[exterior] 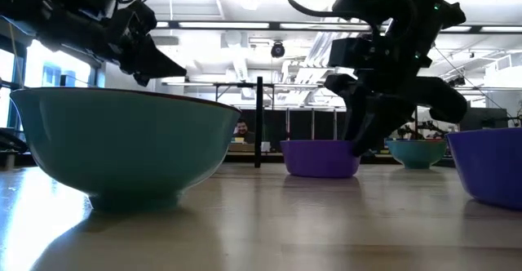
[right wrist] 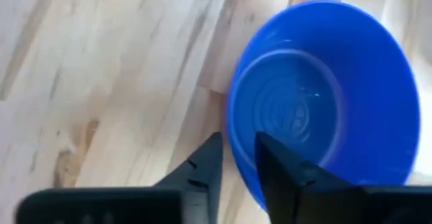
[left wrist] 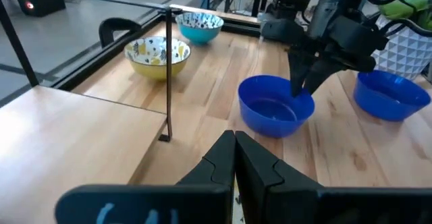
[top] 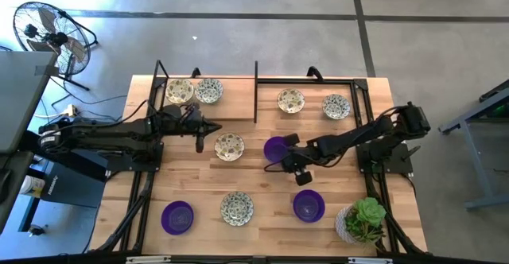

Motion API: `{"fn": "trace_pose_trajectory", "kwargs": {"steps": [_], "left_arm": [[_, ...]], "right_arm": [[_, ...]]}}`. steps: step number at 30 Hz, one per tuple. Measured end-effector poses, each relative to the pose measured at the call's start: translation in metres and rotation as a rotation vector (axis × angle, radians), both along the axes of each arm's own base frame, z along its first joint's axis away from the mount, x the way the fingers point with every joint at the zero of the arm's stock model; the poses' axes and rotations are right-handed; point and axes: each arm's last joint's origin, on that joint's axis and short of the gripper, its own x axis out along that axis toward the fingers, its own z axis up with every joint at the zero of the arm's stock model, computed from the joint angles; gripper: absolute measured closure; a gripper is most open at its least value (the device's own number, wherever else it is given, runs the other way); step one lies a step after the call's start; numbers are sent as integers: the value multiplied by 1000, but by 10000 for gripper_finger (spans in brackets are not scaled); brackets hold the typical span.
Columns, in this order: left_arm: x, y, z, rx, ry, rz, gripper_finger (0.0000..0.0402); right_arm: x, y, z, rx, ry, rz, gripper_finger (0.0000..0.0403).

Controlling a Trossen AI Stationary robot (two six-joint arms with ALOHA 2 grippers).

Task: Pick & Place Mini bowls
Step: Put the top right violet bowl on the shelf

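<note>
Pale wood table (top: 262,186), planked, grain and knots plain to see, with a soft satin sheen. The purple bowl (top: 276,148) at the centre looks glossy and smooth, faint rings catching light inside. The speckled bowls, like the one at near centre (top: 237,207), are glazed and shiny too. Right gripper (right wrist: 233,158) fingers: matt black, plastic-looking. Thin dark rail frame (top: 255,89) along the far edge, metal by its look. The plant pot (top: 347,223) at near right is white, faceted and matt.
</note>
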Motion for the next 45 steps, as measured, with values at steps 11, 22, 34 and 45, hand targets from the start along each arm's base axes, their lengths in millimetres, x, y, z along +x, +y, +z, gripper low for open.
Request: {"fn": "trace_pose_trajectory", "kwargs": {"steps": [11,22,34,45], "left_arm": [[1,-2,0,-12,-2,-84,399],[7,-11,9,7,1,-175,399],[37,-42,47,168,204,-263,369],[78,-52,45,264,352,-331,247]], "right_arm": [[3,0,7,23,-21,85,396],[34,-5,62,116,-24,180,400],[84,-24,73,128,1,220,401],[97,-25,86,159,-42,236,401]]}}
